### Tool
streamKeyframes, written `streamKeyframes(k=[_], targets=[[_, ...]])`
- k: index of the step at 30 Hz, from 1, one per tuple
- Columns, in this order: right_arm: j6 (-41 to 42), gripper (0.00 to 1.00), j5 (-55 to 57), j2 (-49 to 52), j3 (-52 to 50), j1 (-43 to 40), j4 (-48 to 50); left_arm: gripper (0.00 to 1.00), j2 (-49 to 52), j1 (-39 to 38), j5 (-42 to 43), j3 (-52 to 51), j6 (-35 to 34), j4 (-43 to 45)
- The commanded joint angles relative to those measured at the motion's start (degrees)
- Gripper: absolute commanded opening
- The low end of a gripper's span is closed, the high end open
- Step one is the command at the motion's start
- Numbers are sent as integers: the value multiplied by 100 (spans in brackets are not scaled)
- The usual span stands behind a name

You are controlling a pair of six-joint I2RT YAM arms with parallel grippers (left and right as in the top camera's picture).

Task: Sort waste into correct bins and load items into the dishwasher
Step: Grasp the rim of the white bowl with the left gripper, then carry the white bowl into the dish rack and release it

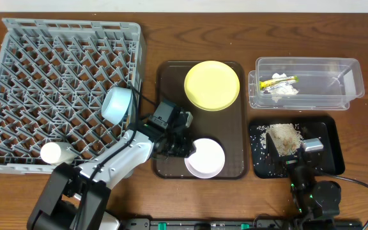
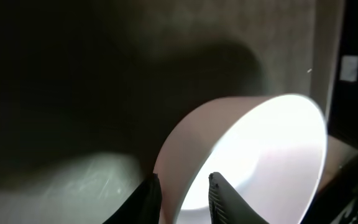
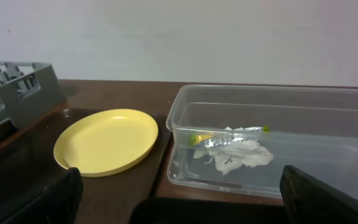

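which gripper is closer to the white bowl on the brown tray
Left. The left gripper straddles the rim of the white bowl; the right gripper sits apart, over the black tray.

We see our left gripper (image 1: 188,151) at the white bowl's (image 1: 207,160) rim, on the brown serving tray (image 1: 170,86) near a yellow plate (image 1: 211,85).

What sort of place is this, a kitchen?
Likely a test bench staged as a dish-clearing station: a wooden table, a grey dish rack, a clear tub holding a wrapper, a robot arm.
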Motion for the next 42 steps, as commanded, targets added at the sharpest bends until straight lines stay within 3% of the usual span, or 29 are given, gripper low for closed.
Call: streamKeyframes(k=[1,9,11,12,19,23,26,30,36,42], targets=[[-28,99,15,-11,-7,-39,-24,27,210,22,136,-11,-184,39],[-28,99,17,-11,-7,-39,-24,26,870,98,649,28,-455,111],[-28,99,15,-11,-7,-39,-24,19,879,197,651,28,-496,114],[-28,99,15,-11,-7,-39,-24,8,876,232,654,28,-529,114],[-28,99,17,-11,-7,-39,-24,8,492,557,693,238,-568,44],[-28,99,15,-11,-7,-39,-24,8,-219,986,407,697,-396,-527],[-28,99,15,-11,-7,-39,-22,8,-876,1379,-728,1279,-177,-1526],[-28,99,15,-11,-7,-39,-24,8,-1635,1729,-3495,1937,-138,-2476],[-28,99,15,-11,-7,-39,-24,8,-2297,1812,-7816,2017,-133,-2490],[-28,99,15,-11,-7,-39,-24,8,-1851,1867,-9903,2015,664,-2192]])
